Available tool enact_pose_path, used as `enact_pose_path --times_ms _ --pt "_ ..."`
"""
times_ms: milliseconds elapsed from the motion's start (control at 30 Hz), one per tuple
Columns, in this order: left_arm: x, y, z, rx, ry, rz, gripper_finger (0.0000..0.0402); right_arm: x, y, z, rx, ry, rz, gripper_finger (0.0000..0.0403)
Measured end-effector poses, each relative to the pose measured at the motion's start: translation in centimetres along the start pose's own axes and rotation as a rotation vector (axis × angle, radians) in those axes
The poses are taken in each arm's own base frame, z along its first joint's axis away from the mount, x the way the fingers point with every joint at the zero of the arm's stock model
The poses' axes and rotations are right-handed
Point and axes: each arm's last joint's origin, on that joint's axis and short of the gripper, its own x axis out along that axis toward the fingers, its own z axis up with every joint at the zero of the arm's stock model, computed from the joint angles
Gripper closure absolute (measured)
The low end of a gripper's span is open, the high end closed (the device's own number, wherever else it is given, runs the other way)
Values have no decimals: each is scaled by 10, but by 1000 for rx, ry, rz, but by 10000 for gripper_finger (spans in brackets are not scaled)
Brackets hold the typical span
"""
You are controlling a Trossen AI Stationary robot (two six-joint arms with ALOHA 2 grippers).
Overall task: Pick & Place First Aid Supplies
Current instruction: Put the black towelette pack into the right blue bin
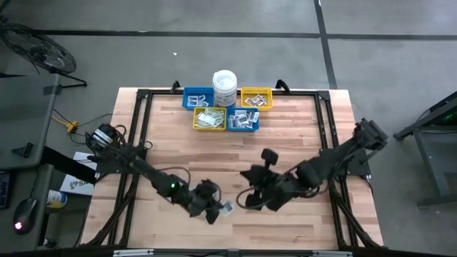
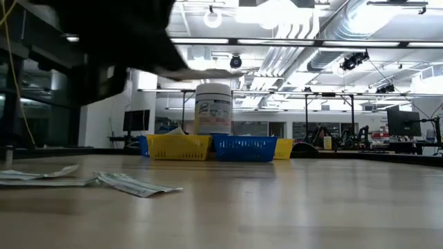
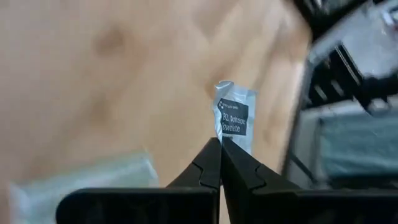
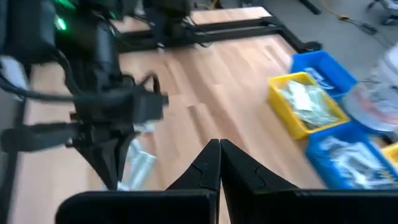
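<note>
White paper with dark print marks the packet now pinched between the closed fingers of the left gripper, which is held low near the table's front edge, about midway along it. The packet is gripped at one end, so that its long axis runs straight out from the fingertips, away from the wrist. More packets are seen lying flat on the wooden table just beside that gripper. The bins where other supplies already lie are set against the far edge, well apart from the held packet, so the coming carry is judged to run straight across the table toward that edge. The right gripper is held close by, raised higher over the middle of the table, with its fingers pressed together on nothing. The held packet is nearer the left arm.
</note>
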Motion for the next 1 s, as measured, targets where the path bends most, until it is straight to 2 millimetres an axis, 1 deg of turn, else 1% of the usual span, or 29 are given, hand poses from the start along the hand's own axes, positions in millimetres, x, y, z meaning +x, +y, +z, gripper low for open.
enact_pose_path --times_ms 233,333,433,633,833,1000 --pt "-4 6 49 134 -221 72 401 -2 -32 4 -31 86 -91 403" --pt "-3 13 67 212 -300 128 401 3 -43 3 -21 120 -159 403" --pt "-1 21 87 247 -352 173 401 6 -54 2 -7 152 -220 403" --pt "3 45 124 363 -393 291 401 16 -74 5 45 176 -309 402" --pt "4 76 166 496 -331 327 401 31 -99 13 151 201 -365 402" --pt "-1 106 200 610 -284 344 401 40 -117 18 219 207 -397 402"
